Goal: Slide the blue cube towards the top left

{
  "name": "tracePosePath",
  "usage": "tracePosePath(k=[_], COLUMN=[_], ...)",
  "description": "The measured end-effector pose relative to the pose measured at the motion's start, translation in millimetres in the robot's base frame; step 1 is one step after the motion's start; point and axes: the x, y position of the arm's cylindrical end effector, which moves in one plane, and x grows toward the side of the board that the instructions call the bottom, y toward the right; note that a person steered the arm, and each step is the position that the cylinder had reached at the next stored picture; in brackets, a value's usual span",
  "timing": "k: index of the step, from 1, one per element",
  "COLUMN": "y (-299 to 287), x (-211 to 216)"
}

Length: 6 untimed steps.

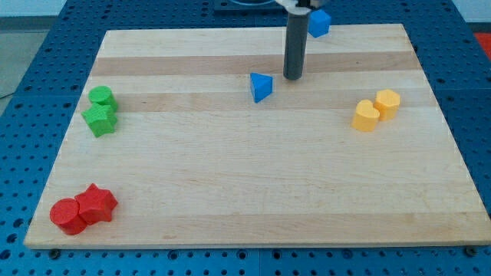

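Note:
The blue cube (319, 22) sits at the board's top edge, right of the middle, partly hidden by the rod's upper part. My tip (292, 77) rests on the board below and a little left of the cube, apart from it. A blue triangular block (261, 87) lies just left of my tip, a small gap away.
A green cylinder (101, 97) and a green star (100, 119) touch at the view's left. A red cylinder (67, 215) and a red star (97, 204) sit at the bottom left. Two yellow blocks (367, 116) (387, 102) lie at the right. The wooden board (253, 192) has blue pegboard around it.

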Motion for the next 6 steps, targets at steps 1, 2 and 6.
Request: tracePosePath(k=[1,2,6], y=[-43.2,-75.2,104.5], x=[15.9,67.5,-86.5])
